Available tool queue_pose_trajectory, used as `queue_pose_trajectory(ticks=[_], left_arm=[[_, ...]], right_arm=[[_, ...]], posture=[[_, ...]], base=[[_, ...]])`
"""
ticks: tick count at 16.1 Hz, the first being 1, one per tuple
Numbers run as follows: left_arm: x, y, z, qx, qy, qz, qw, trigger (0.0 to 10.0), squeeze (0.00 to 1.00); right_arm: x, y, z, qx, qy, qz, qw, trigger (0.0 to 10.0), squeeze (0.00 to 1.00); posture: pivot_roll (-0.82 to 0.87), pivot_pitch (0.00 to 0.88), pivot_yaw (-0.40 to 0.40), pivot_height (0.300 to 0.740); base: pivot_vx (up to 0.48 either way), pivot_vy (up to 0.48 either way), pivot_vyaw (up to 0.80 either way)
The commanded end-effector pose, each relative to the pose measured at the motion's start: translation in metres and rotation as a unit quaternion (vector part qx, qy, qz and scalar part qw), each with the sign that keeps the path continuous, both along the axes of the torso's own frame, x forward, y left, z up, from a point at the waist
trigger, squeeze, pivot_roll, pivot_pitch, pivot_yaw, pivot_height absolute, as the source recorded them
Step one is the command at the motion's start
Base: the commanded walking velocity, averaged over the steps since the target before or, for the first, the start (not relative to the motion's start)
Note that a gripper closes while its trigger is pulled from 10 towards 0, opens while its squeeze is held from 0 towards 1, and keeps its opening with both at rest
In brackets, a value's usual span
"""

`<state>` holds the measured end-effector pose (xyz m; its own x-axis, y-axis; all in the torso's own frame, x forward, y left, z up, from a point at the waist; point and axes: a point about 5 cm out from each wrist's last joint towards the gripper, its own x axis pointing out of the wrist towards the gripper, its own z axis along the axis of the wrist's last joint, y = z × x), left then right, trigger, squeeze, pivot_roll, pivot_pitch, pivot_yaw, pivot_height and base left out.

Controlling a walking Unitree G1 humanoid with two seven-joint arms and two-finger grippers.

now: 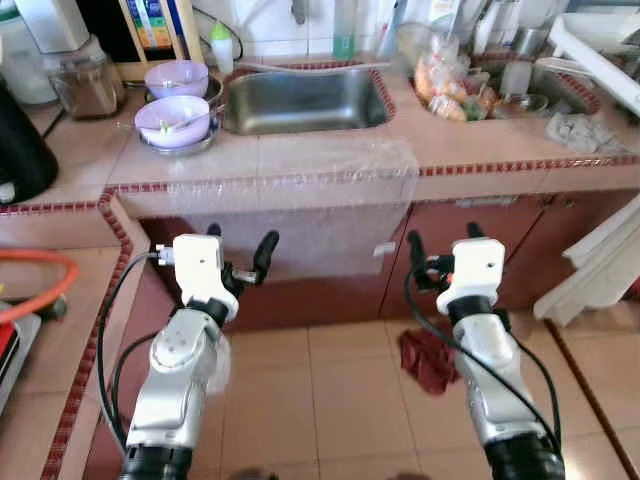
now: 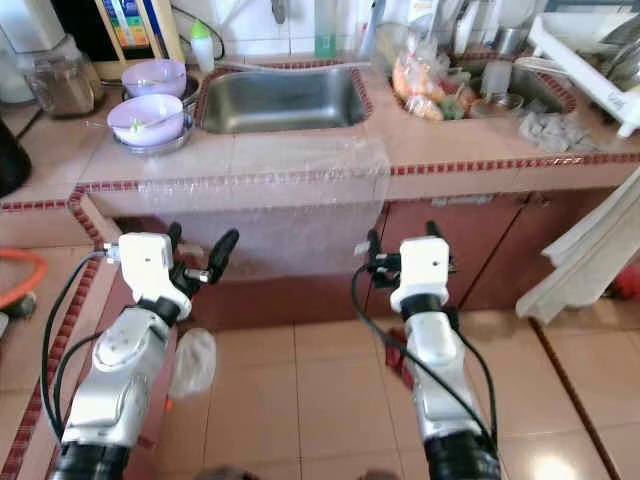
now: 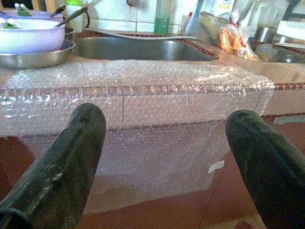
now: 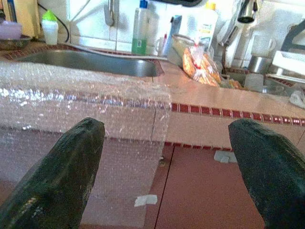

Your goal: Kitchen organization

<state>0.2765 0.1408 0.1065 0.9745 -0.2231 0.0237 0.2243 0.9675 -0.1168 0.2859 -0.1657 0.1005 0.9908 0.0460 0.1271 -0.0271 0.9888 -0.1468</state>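
Note:
A sheet of clear bubble wrap [image 1: 300,190] lies over the pink tiled counter in front of the steel sink [image 1: 300,100] and hangs down over the cabinet front. My left gripper [image 1: 240,245] is open and held low before the hanging sheet, apart from it. My right gripper [image 1: 443,240] is open too, level with the sheet's right edge and the red cabinet door. In the left wrist view the bubble wrap [image 3: 143,95] spans the space between the black fingers [image 3: 71,157]. Two purple bowls [image 1: 172,120] with utensils sit left of the sink on a metal plate.
A bag of orange produce [image 1: 440,85] and several dishes crowd the counter right of the sink. A black kettle [image 1: 20,150] and a jar [image 1: 85,80] stand at the left. A red cloth [image 1: 428,360] lies on the floor tiles. A white cloth [image 1: 600,260] hangs at right.

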Motion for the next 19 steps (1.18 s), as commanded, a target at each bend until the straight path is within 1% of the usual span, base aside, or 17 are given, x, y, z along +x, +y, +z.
queue_pose_trajectory(ticks=[1, 4, 7, 11, 12, 13, 15, 19], left_arm=[[0.000, 0.000, 0.006, 0.001, -0.009, -0.004, 1.000, 10.0, 0.00], [0.002, 0.002, 0.013, -0.002, -0.018, 0.002, 1.000, 10.0, 0.00], [0.001, 0.001, 0.012, -0.001, -0.018, 0.000, 1.000, 10.0, 0.00], [0.002, -0.002, 0.017, -0.003, -0.023, -0.003, 1.000, 10.0, 0.00], [0.004, -0.004, 0.024, -0.001, -0.037, -0.009, 0.999, 10.0, 0.00], [0.005, -0.005, 0.027, 0.001, -0.041, -0.011, 0.999, 10.0, 0.00], [0.005, -0.007, 0.029, 0.001, -0.047, -0.013, 0.999, 10.0, 0.00], [0.004, -0.007, 0.032, 0.004, -0.051, -0.012, 0.999, 10.0, 0.00]], right_arm=[[0.000, -0.001, 0.005, 0.001, -0.010, -0.003, 1.000, 10.0, 0.00], [0.000, -0.001, 0.007, 0.001, -0.014, -0.001, 1.000, 10.0, 0.00], [0.001, 0.001, 0.009, -0.003, -0.018, 0.007, 1.000, 10.0, 0.00], [0.002, 0.001, 0.012, -0.014, -0.027, 0.007, 1.000, 10.0, 0.00], [0.003, 0.000, 0.016, -0.025, -0.036, 0.010, 0.999, 10.0, 0.00], [0.004, -0.001, 0.018, -0.028, -0.040, 0.010, 0.999, 10.0, 0.00], [0.004, -0.002, 0.021, -0.032, -0.046, 0.007, 0.998, 10.0, 0.00], [0.004, 0.001, 0.020, -0.037, -0.045, 0.011, 0.998, 10.0, 0.00]], posture=[[-0.03, 0.000, 0.048, 0.740], [-0.03, 0.000, 0.048, 0.740], [-0.03, 0.000, 0.050, 0.740], [-0.03, 0.000, 0.049, 0.740], [-0.03, 0.000, 0.049, 0.740], [-0.03, 0.000, 0.049, 0.740], [-0.03, 0.000, 0.044, 0.740], [-0.02, 0.000, 0.043, 0.740]], base=[[0.315, 0.000, 0.00], [0.325, 0.000, 0.00], [0.469, 0.000, 0.00], [0.472, 0.000, 0.66], [0.472, 0.000, 0.00], [0.469, 0.000, 0.00], [0.463, 0.000, 0.00], [0.334, 0.000, 0.00]])
